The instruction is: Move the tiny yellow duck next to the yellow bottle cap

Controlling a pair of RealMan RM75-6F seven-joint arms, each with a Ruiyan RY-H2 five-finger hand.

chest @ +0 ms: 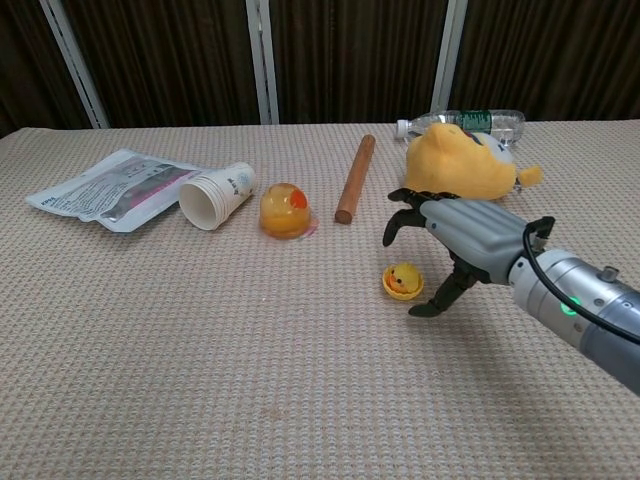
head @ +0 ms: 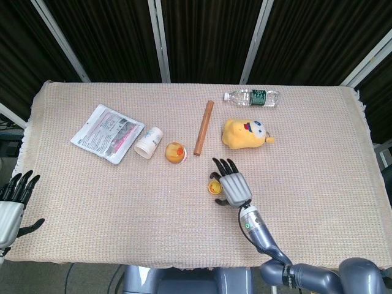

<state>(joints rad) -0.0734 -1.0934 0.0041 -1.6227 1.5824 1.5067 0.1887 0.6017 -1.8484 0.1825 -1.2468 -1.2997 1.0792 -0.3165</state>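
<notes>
The tiny yellow duck (chest: pixel 403 279) with an orange beak sits in or right against the yellow bottle cap (chest: pixel 392 290) near the middle of the table; the two are too small to tell apart clearly. In the head view the duck (head: pixel 214 187) shows just left of my right hand (head: pixel 233 187). My right hand (chest: pixel 460 243) hovers beside and slightly above it, fingers spread, touching nothing. My left hand (head: pixel 12 205) hangs off the table's near left corner, fingers apart and empty.
A printed packet (head: pixel 107 133), a tipped paper cup (head: pixel 149 143) and an orange-yellow dome (head: pixel 175 152) lie left of centre. A wooden stick (head: pixel 203 128), a yellow plush toy (head: pixel 246 134) and a water bottle (head: pixel 252 97) lie behind my right hand.
</notes>
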